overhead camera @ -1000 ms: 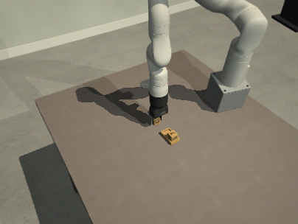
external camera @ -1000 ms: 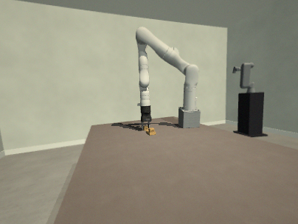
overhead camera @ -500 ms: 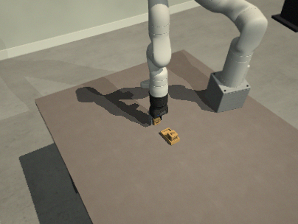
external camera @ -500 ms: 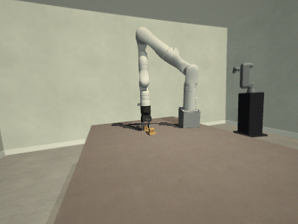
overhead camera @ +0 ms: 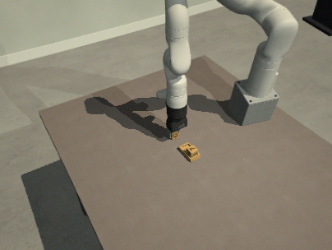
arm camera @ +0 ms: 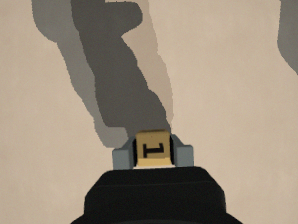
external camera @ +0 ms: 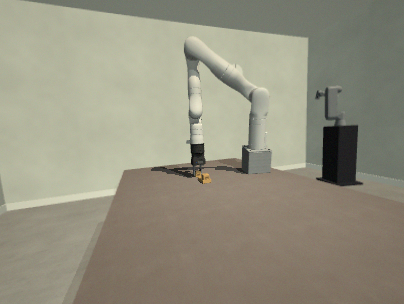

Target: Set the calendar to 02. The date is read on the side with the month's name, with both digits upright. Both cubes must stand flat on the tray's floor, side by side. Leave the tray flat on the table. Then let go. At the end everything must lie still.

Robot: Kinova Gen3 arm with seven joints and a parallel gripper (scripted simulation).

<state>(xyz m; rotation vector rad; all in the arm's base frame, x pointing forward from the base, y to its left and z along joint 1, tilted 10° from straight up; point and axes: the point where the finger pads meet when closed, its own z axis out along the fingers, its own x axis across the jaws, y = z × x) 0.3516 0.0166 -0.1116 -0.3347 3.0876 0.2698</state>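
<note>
Orange-yellow cube (overhead camera: pixel 175 136) (external camera: pixel 198 174) (arm camera: pixel 153 147) — within the claw (overhead camera: pixel 174 135) (external camera: pixel 198 173) (arm camera: pixel 153 145)
</note>
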